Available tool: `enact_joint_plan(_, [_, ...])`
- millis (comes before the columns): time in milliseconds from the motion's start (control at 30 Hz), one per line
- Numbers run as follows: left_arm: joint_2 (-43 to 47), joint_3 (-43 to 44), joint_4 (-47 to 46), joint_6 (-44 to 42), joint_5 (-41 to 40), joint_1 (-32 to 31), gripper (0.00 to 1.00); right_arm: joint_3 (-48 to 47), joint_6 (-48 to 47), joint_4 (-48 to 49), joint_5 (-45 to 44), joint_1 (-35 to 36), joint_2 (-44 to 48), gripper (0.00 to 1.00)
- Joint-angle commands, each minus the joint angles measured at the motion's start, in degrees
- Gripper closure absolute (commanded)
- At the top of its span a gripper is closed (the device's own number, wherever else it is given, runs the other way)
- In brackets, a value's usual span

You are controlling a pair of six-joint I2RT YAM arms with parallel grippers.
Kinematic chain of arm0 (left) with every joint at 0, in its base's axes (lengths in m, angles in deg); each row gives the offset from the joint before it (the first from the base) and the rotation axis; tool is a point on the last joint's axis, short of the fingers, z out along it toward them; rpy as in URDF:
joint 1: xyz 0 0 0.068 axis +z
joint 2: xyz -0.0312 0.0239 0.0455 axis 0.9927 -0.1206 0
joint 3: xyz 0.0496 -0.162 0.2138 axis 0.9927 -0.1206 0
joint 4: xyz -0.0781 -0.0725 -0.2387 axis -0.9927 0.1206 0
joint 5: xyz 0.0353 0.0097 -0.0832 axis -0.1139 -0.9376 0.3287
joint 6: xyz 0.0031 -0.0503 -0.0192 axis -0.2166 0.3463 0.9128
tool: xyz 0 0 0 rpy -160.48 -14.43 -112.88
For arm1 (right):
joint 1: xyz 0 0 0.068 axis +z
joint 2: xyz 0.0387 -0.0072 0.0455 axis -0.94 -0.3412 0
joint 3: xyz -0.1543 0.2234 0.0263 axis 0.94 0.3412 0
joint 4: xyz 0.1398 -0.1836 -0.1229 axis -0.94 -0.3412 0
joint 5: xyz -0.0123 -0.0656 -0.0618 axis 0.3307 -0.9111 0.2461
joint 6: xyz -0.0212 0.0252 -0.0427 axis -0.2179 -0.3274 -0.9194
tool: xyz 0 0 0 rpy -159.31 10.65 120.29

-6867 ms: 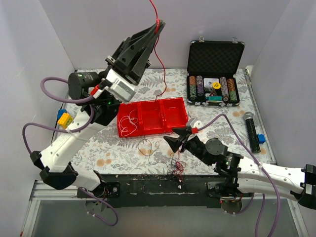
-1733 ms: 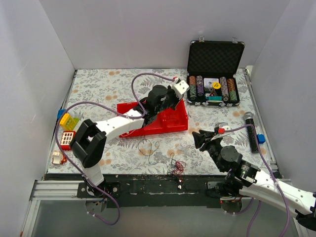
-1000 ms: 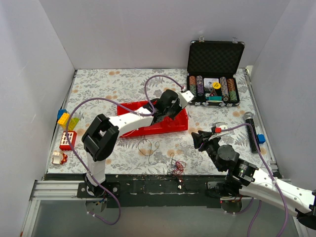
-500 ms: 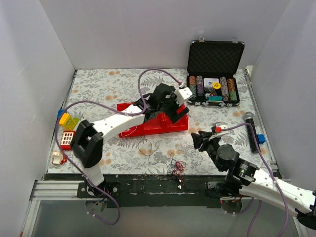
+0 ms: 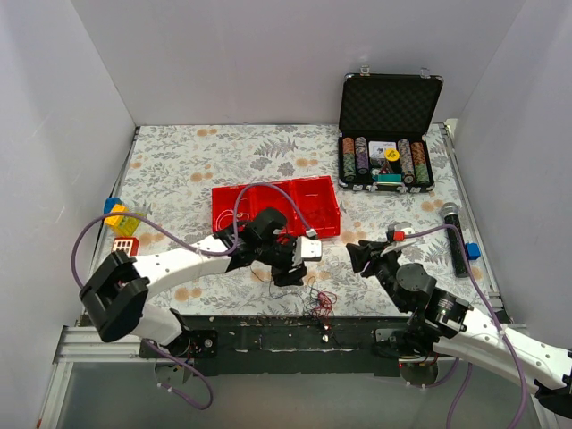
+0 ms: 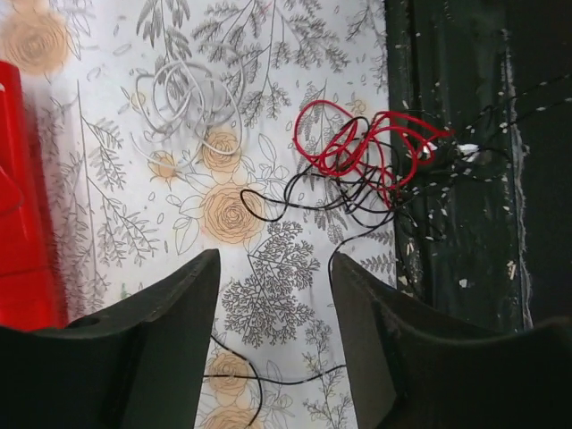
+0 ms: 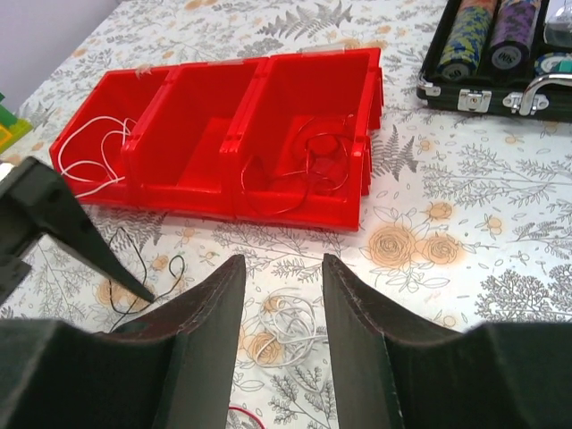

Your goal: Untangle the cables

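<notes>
Cables (image 6: 357,170), red and black, lie knotted at the near edge of the tabletop (image 6: 268,54), a white coil (image 6: 188,103) just beside. Left tool (image 6: 274,268) hovers above, half open and empty; right tool (image 7: 281,268) likewise open, holding nothing. Next move, likely: descend and pinch a single strand.

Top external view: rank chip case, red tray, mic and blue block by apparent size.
1. chip case, counting its open lid
2. red tray, somewhat smaller
3. mic, long but thin
4. blue block, smallest by far
</notes>
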Motion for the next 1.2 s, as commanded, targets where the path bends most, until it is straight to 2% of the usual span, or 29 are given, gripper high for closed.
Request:
enact_joint_plan(0, [-4.03, 1.60, -14.24, 3.80, -2.44, 0.09, 0.47, 0.47, 3.45, -0.62, -0.52, -0.26, 0.76, 0.52])
enact_joint_plan(267, [-17.58, 11.19, -17.43, 9.52, 2.82, 0.44, 0.42, -0.66, 3.90, -5.54, -2.37, -0.26, 4.71, 0.52])
enact_joint_plan(567, [-28.22, 17.34, -16.55, 8.39, 2.56, 0.35, 0.41, -1.72, 2.85, -6.07, -3.07, -0.26, 6.12, 0.53])
enact_joint_plan(633, [-29.97, 19.80, -14.45, 7.34, 3.52, 0.35, 0.47, -1.81, 2.58, -5.81, -3.25, -0.26, 5.86, 0.53])
enact_joint_plan(667, [-30.50, 20.33, -13.57, 7.16, 3.61, 0.35, 0.53, -1.98, 2.23, -5.72, -3.33, -0.26, 5.77, 0.53])
enact_joint_plan(800, [-29.46, 20.95, -13.65, 7.15, 3.79, 0.35, 0.87, -2.60, 1.09, -5.19, -3.51, -0.26, 5.24, 0.53])
enact_joint_plan(867, [-27.62, 21.39, -13.39, 8.64, 3.70, 0.35, 0.97, -2.69, 0.74, -5.02, -3.86, -0.17, 4.98, 0.54])
enact_joint_plan(900, [-26.48, 22.00, -12.34, 9.00, 3.96, 0.35, 1.00, -2.78, 0.56, -5.02, -3.95, -0.26, 4.80, 0.53])
enact_joint_plan(1167, [-9.96, 23.85, -4.96, 11.20, 5.63, 0.27, 1.00, -5.15, -2.42, -5.02, -5.97, -0.17, 5.50, 0.53])
